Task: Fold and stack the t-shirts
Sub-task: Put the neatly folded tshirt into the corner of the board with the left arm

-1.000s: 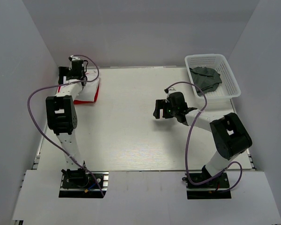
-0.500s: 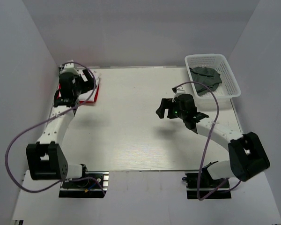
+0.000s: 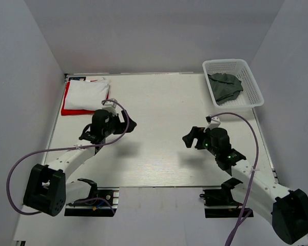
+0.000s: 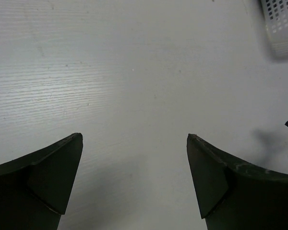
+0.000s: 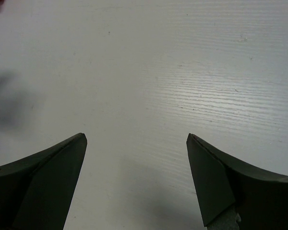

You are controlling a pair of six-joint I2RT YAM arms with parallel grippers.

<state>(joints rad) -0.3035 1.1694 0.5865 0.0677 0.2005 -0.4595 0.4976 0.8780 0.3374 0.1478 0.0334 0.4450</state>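
Observation:
A folded white t-shirt (image 3: pixel 89 93) lies on a folded red t-shirt (image 3: pixel 68 109) at the table's far left corner. A dark grey-green t-shirt (image 3: pixel 225 86) lies crumpled in the white lattice basket (image 3: pixel 250 84) at the far right. My left gripper (image 3: pixel 130 123) is open and empty over the table's left middle, away from the stack. My right gripper (image 3: pixel 187 139) is open and empty over the right middle. The left wrist view (image 4: pixel 134 139) and the right wrist view (image 5: pixel 137 139) show spread jaws above bare table.
The white table (image 3: pixel 159 113) is boxed in by grey walls on the left, back and right. The basket's corner shows at the top right of the left wrist view (image 4: pixel 281 24). Purple cables loop beside both arms.
The left arm drew back from the far-left stack to the table's left middle, uncovering the white shirt. The right arm pulled back toward the near edge. Both grippers stayed open.

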